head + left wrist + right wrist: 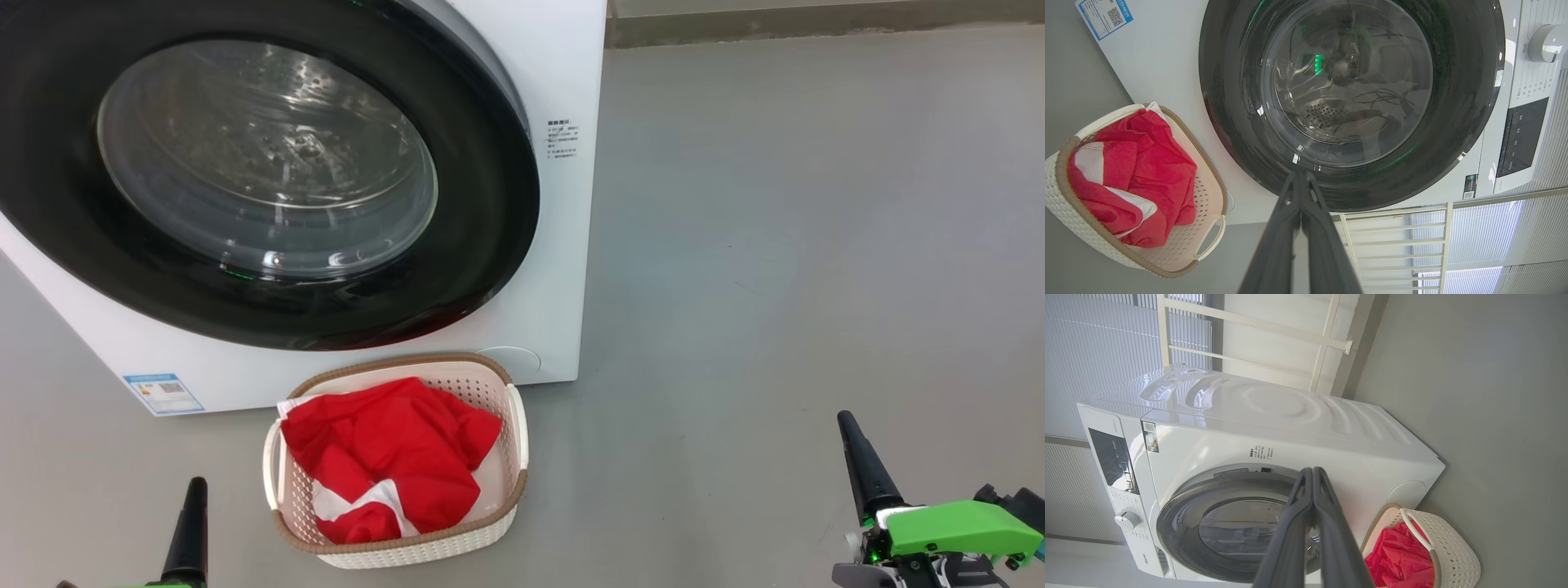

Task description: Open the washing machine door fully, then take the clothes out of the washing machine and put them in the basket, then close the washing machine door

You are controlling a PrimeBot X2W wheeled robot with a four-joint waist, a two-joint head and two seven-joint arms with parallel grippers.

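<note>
The washing machine (563, 73) (1298, 412) is a big white box, and its door (490, 204) (1453, 102) (1180, 522), round with a wide black rim and clear glass, lies flat against the front. Before it on the floor stands the cream basket (518, 437) (1206, 245) (1453, 555) with the red, white-striped clothes (392, 457) (1147, 163) (1400, 563) inside. My left gripper (196, 487) (1301, 174) is shut and holds nothing, low at the left beside the basket. My right gripper (846, 420) (1312, 470) is shut and holds nothing, low at the right, well away from the basket.
Bare grey floor (775, 245) spreads to the right of the machine. A blue label sticker (162, 392) sits on the machine's lower front. A control panel and knob (1547, 43) show at the machine's top. A white rail frame (1327, 339) stands behind the machine.
</note>
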